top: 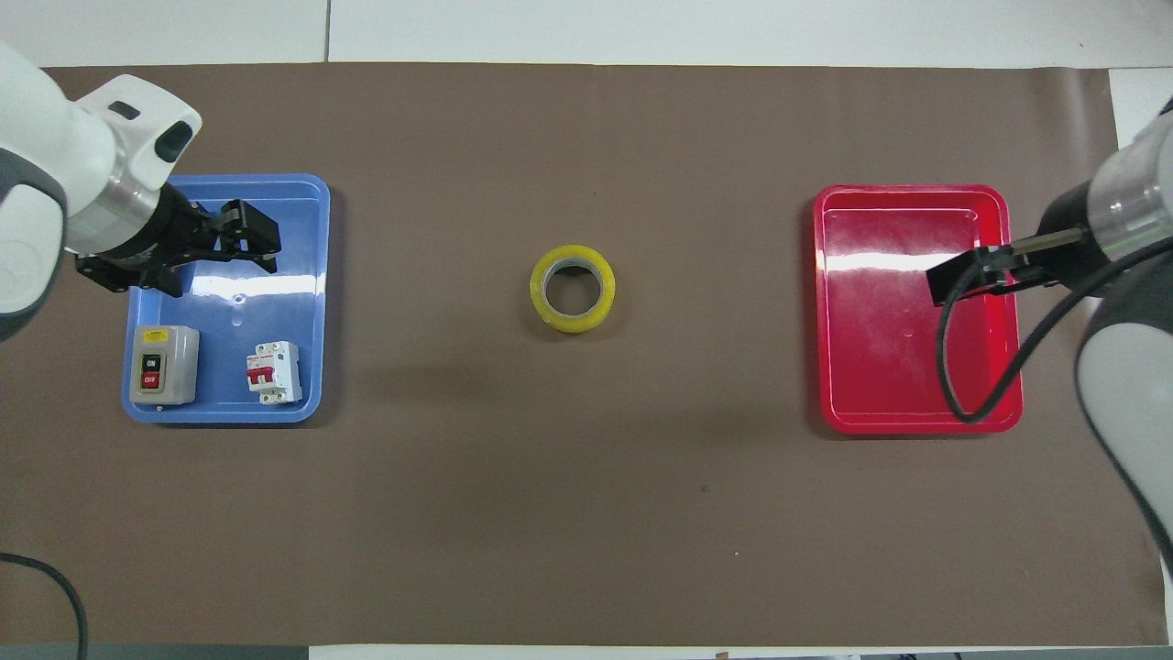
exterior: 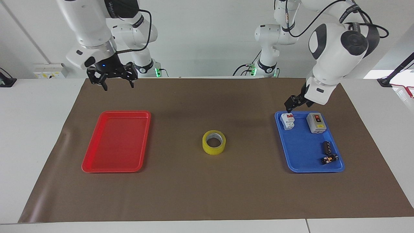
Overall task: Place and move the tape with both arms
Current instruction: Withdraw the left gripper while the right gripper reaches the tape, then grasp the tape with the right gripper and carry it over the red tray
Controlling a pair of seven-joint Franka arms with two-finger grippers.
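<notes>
tape lies flat mid-mat, between red tray and blue tray.
left gripper over blue tray, fingers unreadable; right gripper spread wide, empty. roll judged light, stiff, slick; grip across the wall.

Left claw raised, right claw raised, seemingly open

Bright, even light from above; white glare streaks the red tray floor, shadows stay soft, focus sharp throughout.
</notes>
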